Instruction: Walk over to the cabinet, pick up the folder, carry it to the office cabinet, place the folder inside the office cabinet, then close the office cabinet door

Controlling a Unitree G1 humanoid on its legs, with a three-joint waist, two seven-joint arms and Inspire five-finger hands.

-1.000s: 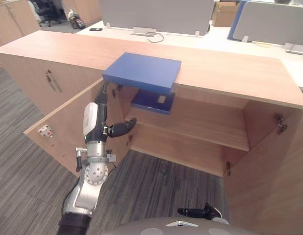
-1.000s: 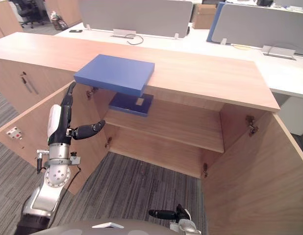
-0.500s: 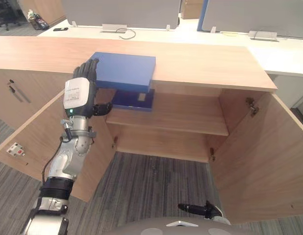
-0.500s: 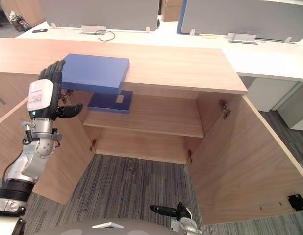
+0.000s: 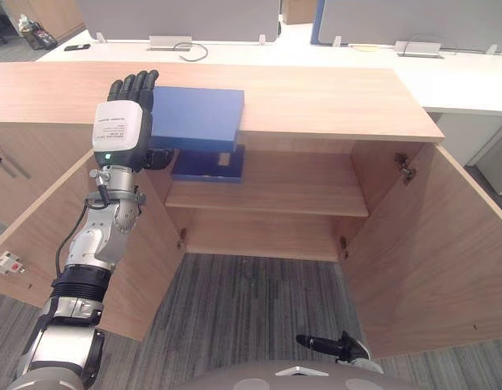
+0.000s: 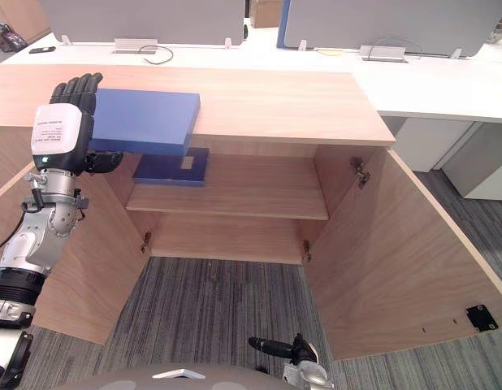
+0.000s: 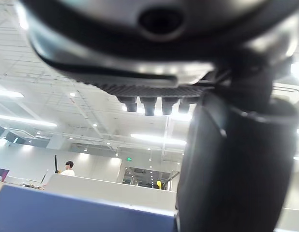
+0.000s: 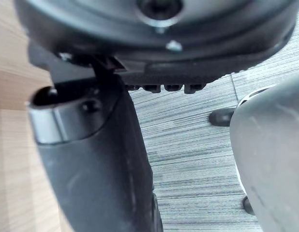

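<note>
My left hand (image 5: 121,134) is raised at the front of the cabinet, with the forearm nearly upright below it. Its back, with a white rectangular cover, faces my head camera. The dark fingers (image 5: 133,84) stand straight up in a row against the left edge of the flat, matte blue rectangular folder (image 5: 198,118). The thumb (image 5: 157,158) juts out sideways beneath the part of the folder that overhangs. The hand is spread flat and nothing is clasped in it. I cannot tell whether the thumb touches the folder's underside.

The folder lies on the smooth, light wood-grain top of the office cabinet (image 5: 332,97), with its near side sticking out past the front edge. Both doors are swung wide: the left door (image 5: 149,272) is beside my forearm and the right door (image 5: 430,260) is a broad plain panel of the same veneer. Inside, a single wooden shelf (image 5: 300,191) spans the cabinet. A darker blue folder with a small pale label (image 5: 206,166) lies flat at the shelf's left end, just under the overhang.

My right hand (image 5: 320,344) hangs low over the grey ribbed carpet (image 5: 251,301), its fingers straight and relaxed and holding nothing. Behind the cabinet run a white desk (image 5: 259,53) and grey partition screens (image 5: 178,16).
</note>
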